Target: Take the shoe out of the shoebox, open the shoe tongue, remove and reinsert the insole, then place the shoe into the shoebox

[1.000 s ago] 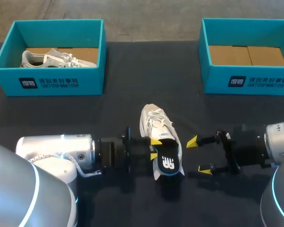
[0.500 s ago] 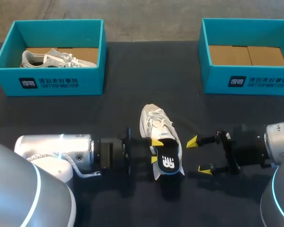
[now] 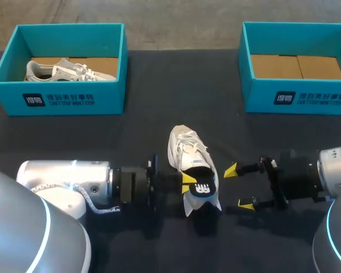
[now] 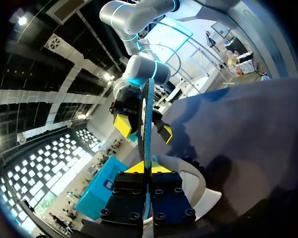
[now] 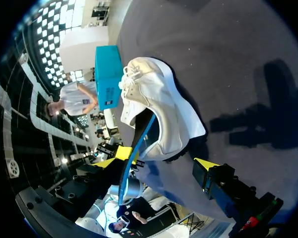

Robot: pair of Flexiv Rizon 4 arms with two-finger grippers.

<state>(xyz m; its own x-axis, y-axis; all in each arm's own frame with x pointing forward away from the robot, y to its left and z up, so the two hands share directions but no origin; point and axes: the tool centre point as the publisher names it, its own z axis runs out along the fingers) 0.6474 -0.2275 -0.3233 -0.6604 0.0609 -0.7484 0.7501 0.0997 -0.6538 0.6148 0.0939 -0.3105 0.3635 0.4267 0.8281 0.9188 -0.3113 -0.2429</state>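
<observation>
A white shoe (image 3: 186, 152) stands on the dark table in the middle, toe pointing away from me. Its black insole (image 3: 202, 190) with a white logo sticks up out of the heel opening. My left gripper (image 3: 187, 183) is at the shoe's left side, shut on the insole. In the left wrist view the insole (image 4: 147, 124) shows edge-on as a thin blue strip clamped between the yellow tips of my left gripper (image 4: 146, 168). My right gripper (image 3: 239, 187) stands open just right of the heel, touching nothing. In the right wrist view the shoe (image 5: 159, 111) and insole (image 5: 137, 144) lie ahead of the right gripper (image 5: 156, 163).
A teal shoebox (image 3: 57, 99) at the back left holds a second white shoe (image 3: 68, 71). Another teal shoebox (image 3: 307, 98) at the back right shows its brown cardboard floor. Bare dark tabletop (image 3: 182, 85) lies between the boxes.
My left gripper's fingers have closed onto the insole, which now stands a little more upright in the heel. The right arm has stayed put.
</observation>
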